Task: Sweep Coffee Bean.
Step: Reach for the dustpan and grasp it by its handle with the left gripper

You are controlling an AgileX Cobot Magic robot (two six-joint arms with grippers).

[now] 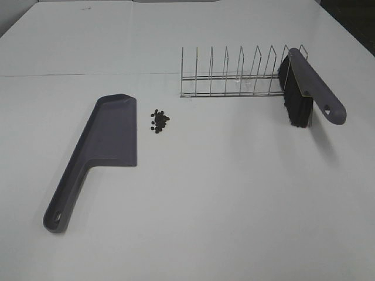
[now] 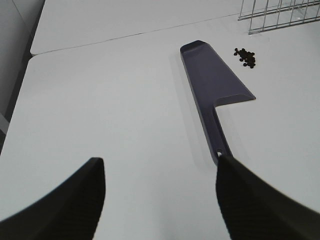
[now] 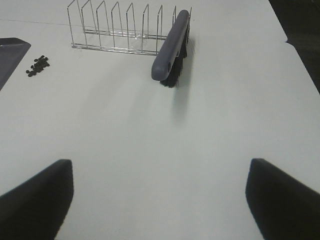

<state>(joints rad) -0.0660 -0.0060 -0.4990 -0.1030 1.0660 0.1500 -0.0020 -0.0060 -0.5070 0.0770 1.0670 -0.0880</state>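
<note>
A small pile of dark coffee beans point(image 1: 159, 120) lies on the white table just right of the grey dustpan point(image 1: 96, 151), which lies flat with its handle toward the front left. The beans point(image 2: 245, 57) and dustpan point(image 2: 212, 87) also show in the left wrist view, and the beans point(image 3: 37, 65) in the right wrist view. A grey brush point(image 1: 304, 88) with black bristles leans in the right end of the wire rack point(image 1: 234, 75); it also shows in the right wrist view point(image 3: 171, 47). My left gripper point(image 2: 160, 195) is open and empty, short of the dustpan handle. My right gripper point(image 3: 160, 197) is open and empty, well short of the brush.
A table seam point(image 1: 88, 75) runs across behind the dustpan. The table's far right edge point(image 3: 300, 55) drops to a dark floor. The left table edge point(image 2: 22, 75) shows in the left wrist view.
</note>
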